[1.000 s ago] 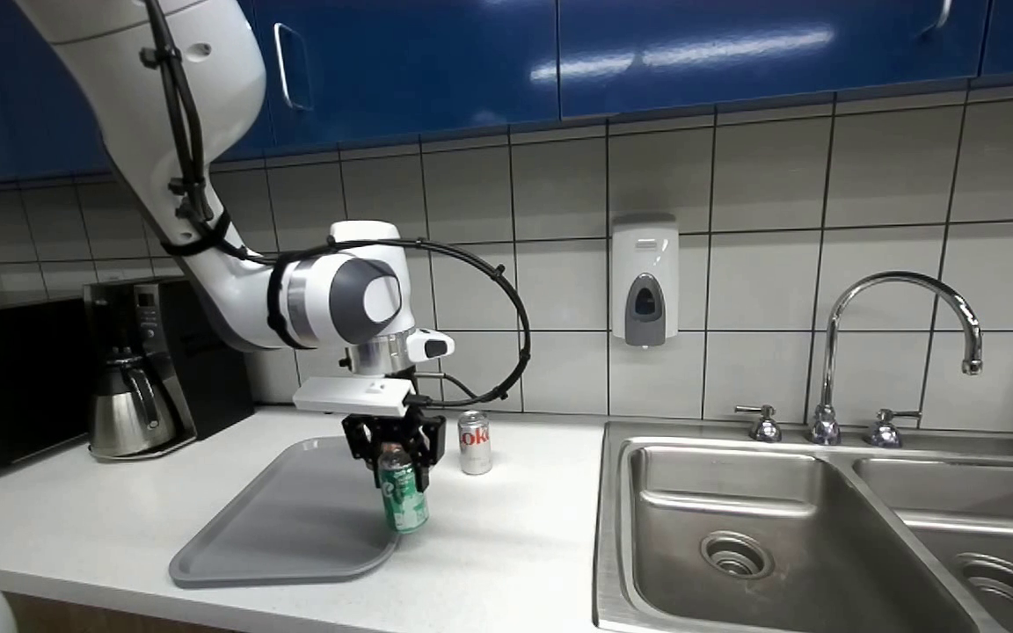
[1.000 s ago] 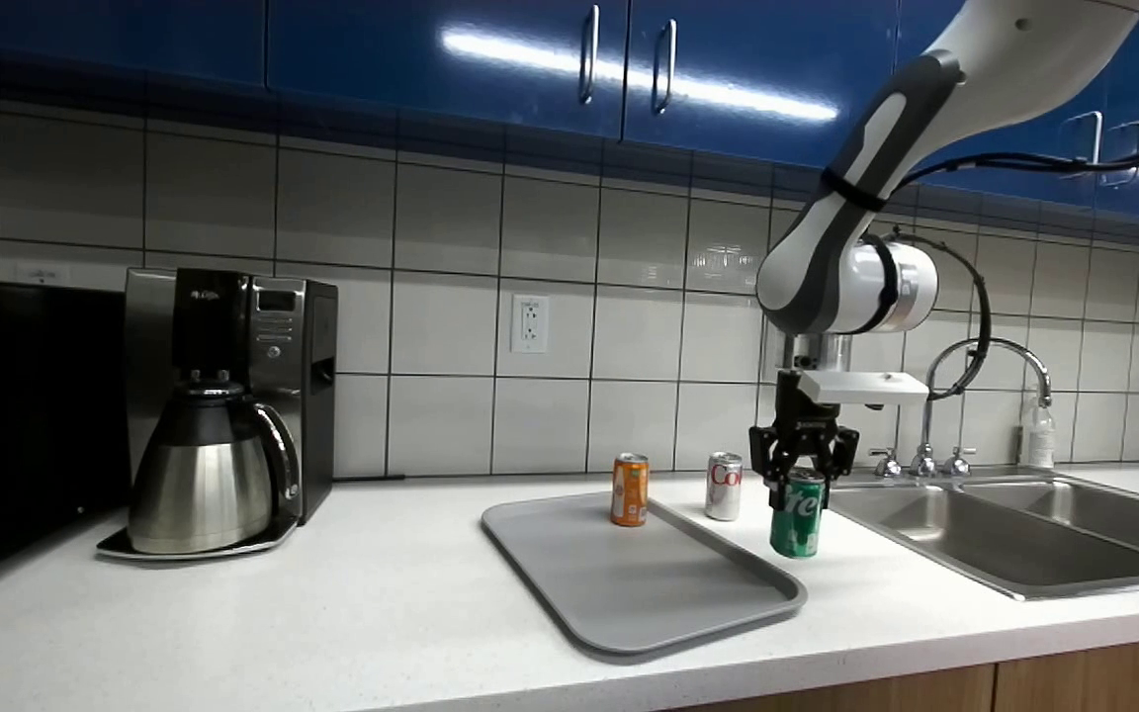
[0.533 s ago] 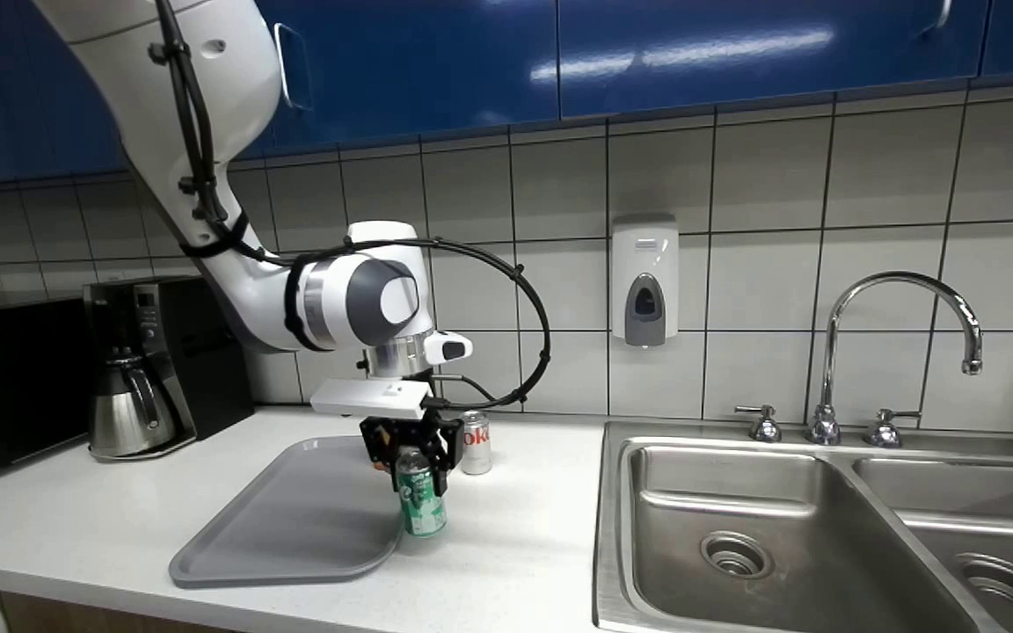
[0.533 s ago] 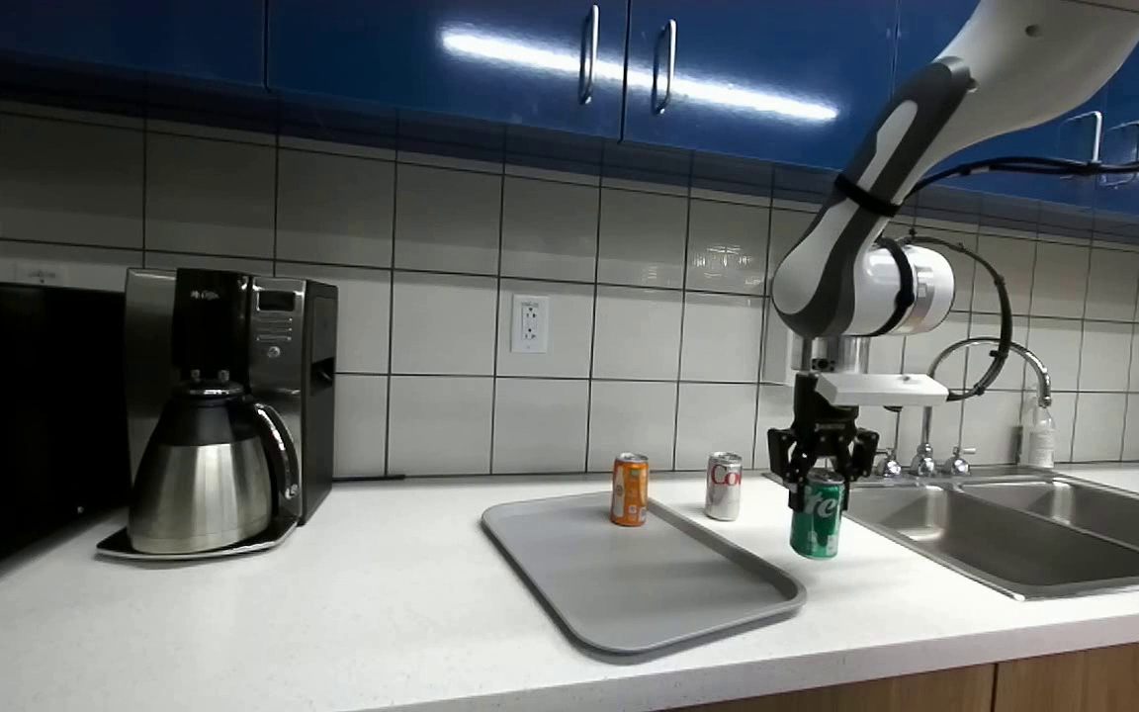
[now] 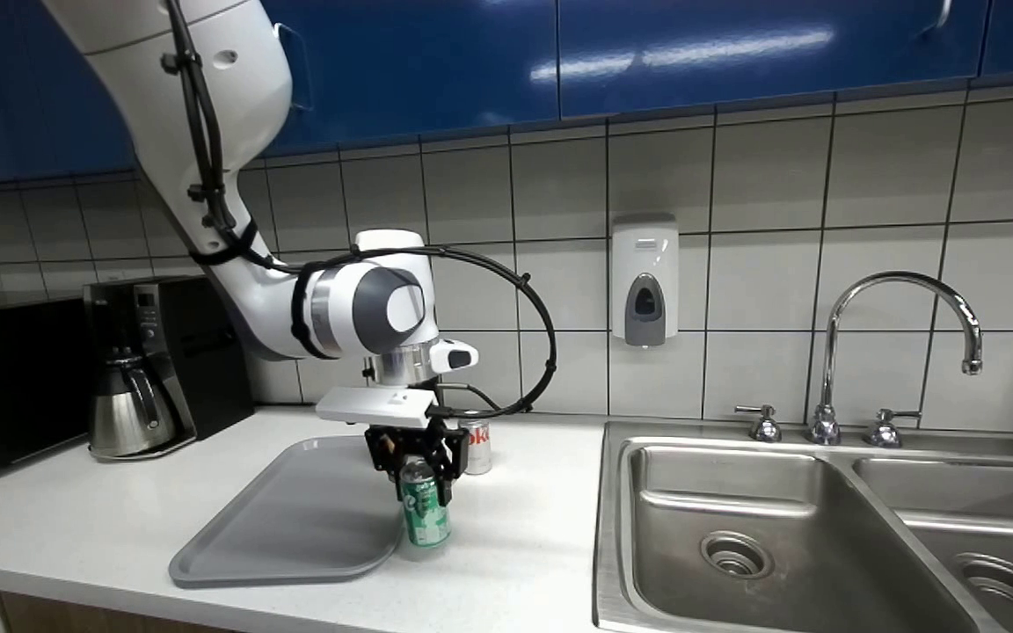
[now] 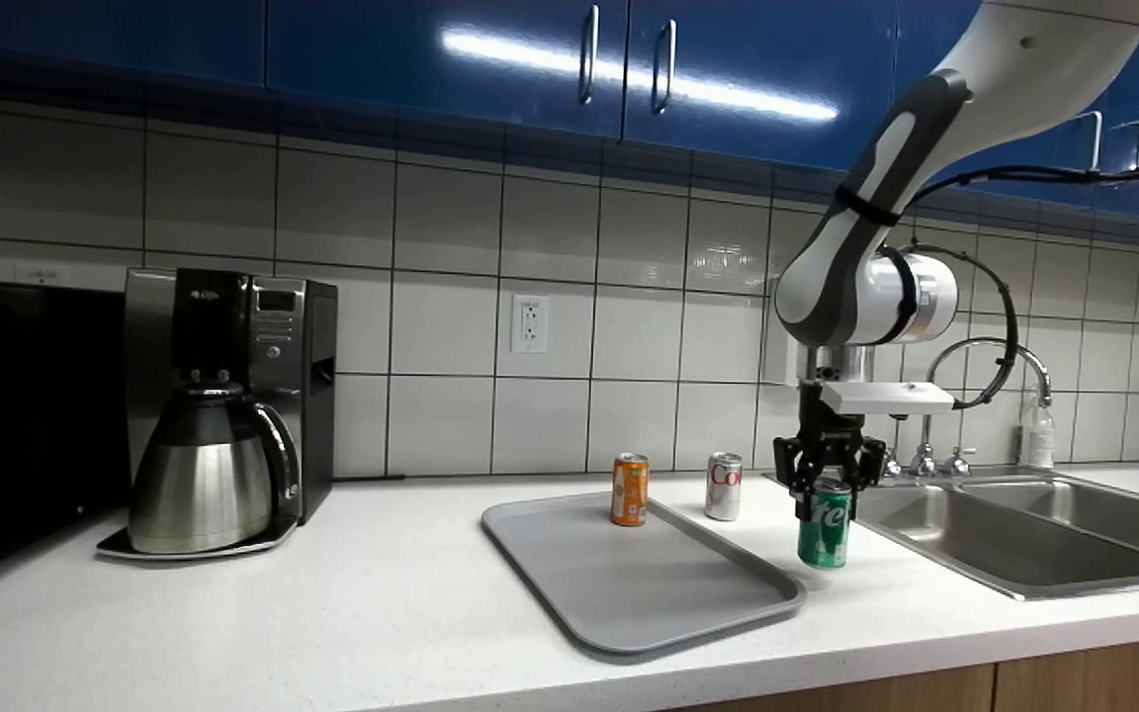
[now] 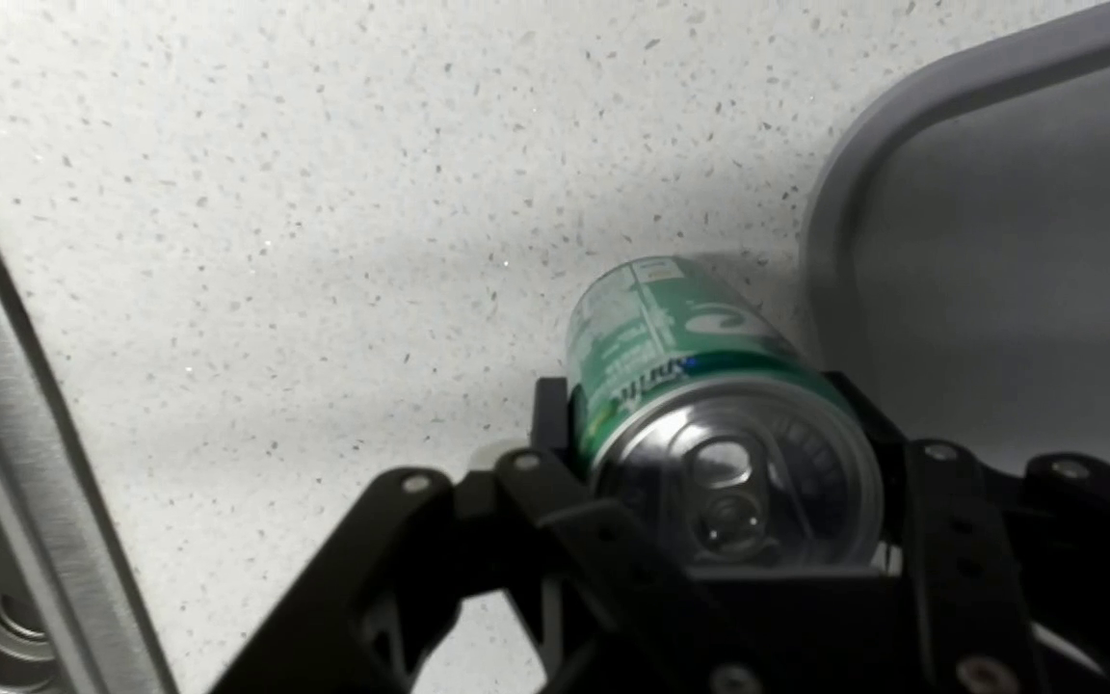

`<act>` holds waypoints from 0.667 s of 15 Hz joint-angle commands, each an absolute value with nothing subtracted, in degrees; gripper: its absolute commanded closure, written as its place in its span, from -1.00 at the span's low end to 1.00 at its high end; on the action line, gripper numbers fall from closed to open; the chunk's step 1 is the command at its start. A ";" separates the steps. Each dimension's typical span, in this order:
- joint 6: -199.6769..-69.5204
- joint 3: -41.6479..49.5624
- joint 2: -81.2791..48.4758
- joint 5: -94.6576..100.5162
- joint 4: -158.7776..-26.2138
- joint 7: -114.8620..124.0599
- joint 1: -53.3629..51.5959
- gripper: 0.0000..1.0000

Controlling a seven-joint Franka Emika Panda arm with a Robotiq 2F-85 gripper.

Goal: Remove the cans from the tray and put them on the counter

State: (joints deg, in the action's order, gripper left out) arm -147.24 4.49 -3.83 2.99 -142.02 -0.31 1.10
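My gripper (image 5: 424, 495) (image 6: 829, 509) (image 7: 705, 414) is shut on the green can (image 5: 426, 520) (image 6: 824, 544) (image 7: 671, 333), with a finger against each side. The can is nearly upright, just beyond the right edge of the grey tray (image 5: 295, 519) (image 6: 649, 583) (image 7: 998, 251), over the pale counter (image 5: 506, 563) (image 6: 332, 613) (image 7: 324, 241). Its bottom is at or very close to the counter; I cannot tell if it touches. The orange can (image 6: 630, 489) stands upright at the tray's back; my gripper mostly hides it in an exterior view, and it is outside the wrist view.
A white-and-red can (image 5: 477, 450) (image 6: 724, 487) stands on the counter behind my gripper. The steel double sink (image 5: 609, 527) (image 7: 15, 414) lies to the right, with a faucet (image 5: 832, 352). A coffee maker (image 5: 181, 352) (image 6: 317, 415) stands at the left.
My gripper has carried the green can to the right, off the tray's edge, then lowered it toward the counter. The tray, the orange can and the white-and-red can have not moved.
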 commanded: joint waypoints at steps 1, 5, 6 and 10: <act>-146.88 4.31 -4.22 3.82 -140.98 -1.14 2.08 0.23; -146.80 4.32 -4.92 3.75 -140.84 -1.15 2.15 0.23; -146.79 4.33 -5.05 3.74 -140.82 -1.14 2.18 0.23; -146.71 4.35 -5.48 3.65 -140.67 -1.19 2.31 0.23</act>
State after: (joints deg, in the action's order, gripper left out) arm -147.24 4.50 -5.28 2.99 -141.84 -0.31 1.44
